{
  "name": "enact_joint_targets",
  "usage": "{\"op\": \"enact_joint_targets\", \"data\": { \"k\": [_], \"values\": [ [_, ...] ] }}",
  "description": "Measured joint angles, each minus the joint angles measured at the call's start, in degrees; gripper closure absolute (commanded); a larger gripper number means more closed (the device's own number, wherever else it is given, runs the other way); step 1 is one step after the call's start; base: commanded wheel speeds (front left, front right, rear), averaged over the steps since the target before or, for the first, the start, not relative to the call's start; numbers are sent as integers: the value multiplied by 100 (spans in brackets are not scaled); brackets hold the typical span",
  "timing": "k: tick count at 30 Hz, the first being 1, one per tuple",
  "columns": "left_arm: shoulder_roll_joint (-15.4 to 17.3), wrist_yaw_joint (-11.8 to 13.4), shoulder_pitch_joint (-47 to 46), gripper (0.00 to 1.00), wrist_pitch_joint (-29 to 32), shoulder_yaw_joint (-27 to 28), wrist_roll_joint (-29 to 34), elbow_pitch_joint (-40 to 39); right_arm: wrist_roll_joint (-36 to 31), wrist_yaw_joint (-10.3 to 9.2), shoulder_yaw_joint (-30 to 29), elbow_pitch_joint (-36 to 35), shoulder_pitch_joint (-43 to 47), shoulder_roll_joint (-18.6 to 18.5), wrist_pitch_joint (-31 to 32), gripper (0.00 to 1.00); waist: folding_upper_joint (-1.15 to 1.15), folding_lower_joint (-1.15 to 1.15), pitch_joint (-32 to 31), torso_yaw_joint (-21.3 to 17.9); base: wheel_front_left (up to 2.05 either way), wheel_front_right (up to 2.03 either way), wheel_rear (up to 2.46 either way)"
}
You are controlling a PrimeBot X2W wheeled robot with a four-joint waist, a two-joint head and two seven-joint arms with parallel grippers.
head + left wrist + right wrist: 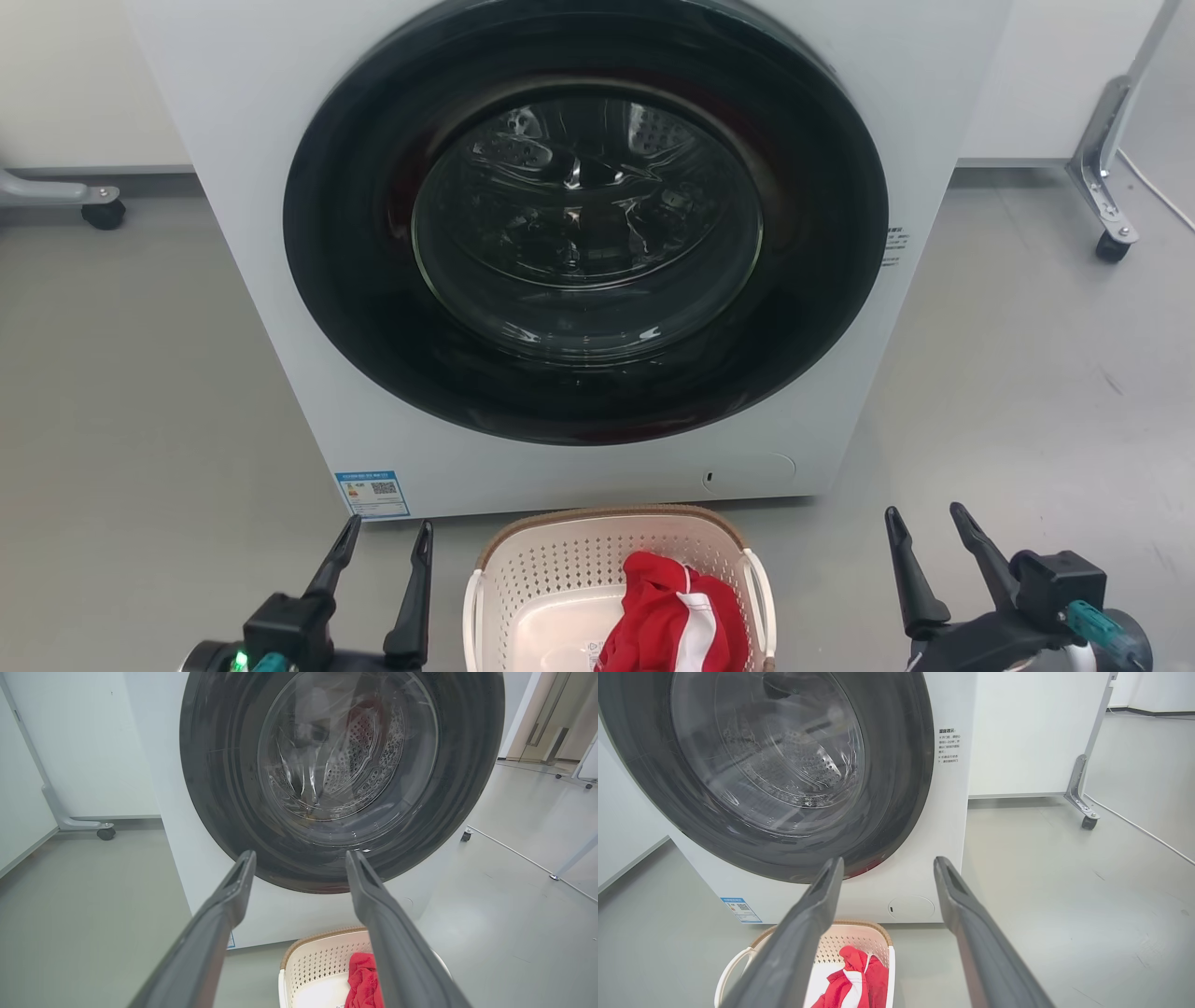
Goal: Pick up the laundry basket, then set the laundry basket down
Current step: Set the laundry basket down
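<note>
The laundry basket [560, 560] stands on the grey floor [121, 420] just in front of the washing machine [271, 280], centred below its round door. It is a cream perforated tub with a brown woven-look rim and a white handle on each side. A red and white garment [667, 616] lies crumpled inside it, toward the robot's right.

The left claw [389, 525] hovers beside the basket's left side with its two dark fingers apart, gripping nothing. The right claw [924, 511] hangs farther off on the right, also spread and gripping nothing. Neither touches the basket.

On the machine's lower left corner is a blue sticker [372, 493] with a QR code; its print is too small to read. To the right of the dark glass door [585, 219] run several lines of Chinese writing [949, 745], too fine to make out. A round flap [747, 473] sits low on the front, just above the basket's rim.

White panels on metal feet with casters [1111, 247] flank the machine at the back, and a pale cable [1158, 191] lies across the floor at far right.
</note>
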Motion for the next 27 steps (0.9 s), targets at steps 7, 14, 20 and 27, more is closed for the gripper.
{"op": "enact_joint_targets", "data": {
  "k": [7, 14, 20, 27],
  "values": [
    [78, 149, 528, 0, 0, 58, 42, -630, -88, -105, -145, -591, 448, -85, 0, 0, 1, 1, -38, -21, 0, 0, 0],
    [80, 245, 850, 0, 1, 179, 48, -942, -165, -157, -240, -907, 794, -91, 0, 0, 1, 1, -40, -26, 0, 0, 0],
    [100, 293, 1071, 0, 88, 274, 48, -1145, -231, -204, -327, -1074, 1020, -99, 0, 0, 1, 1, -30, -18, 0, 0, 0],
    [107, 345, 1260, 0, 248, 458, 48, -1315, -263, -227, -431, -1184, 1160, -110, 0, 0, 1, 1, -37, -14, 0, 0, 0]
  ]
}}
